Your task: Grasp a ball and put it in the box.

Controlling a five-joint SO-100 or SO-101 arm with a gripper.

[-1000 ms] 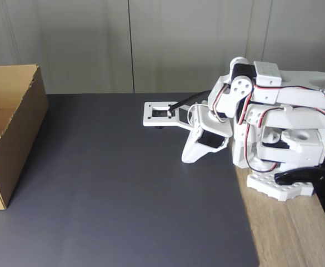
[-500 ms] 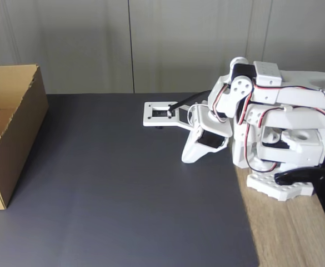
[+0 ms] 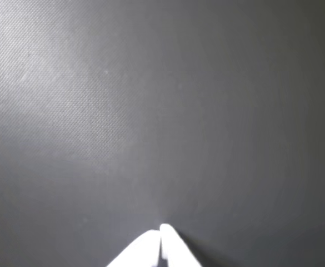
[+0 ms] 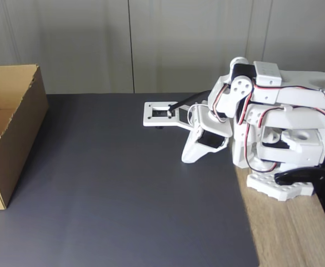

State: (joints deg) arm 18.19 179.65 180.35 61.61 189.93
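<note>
The brown cardboard box (image 4: 21,121) stands open-topped at the left edge of the fixed view; what shows of its inside holds nothing. The ball is out of view. My white arm is folded up at the right, with the gripper (image 4: 186,158) held almost level and resting its tip on the dark mat, far from the box. In the wrist view the gripper (image 3: 161,232) enters from the bottom edge, its two white fingertips (image 3: 173,245) pressed together with nothing between them, over bare mat.
A dark grey mat (image 4: 123,189) covers most of the table. Bare wood (image 4: 287,239) shows at the right, where the arm's base (image 4: 281,186) is clamped. A white camera bracket (image 4: 159,114) juts left from the wrist. A grey wall closes the back.
</note>
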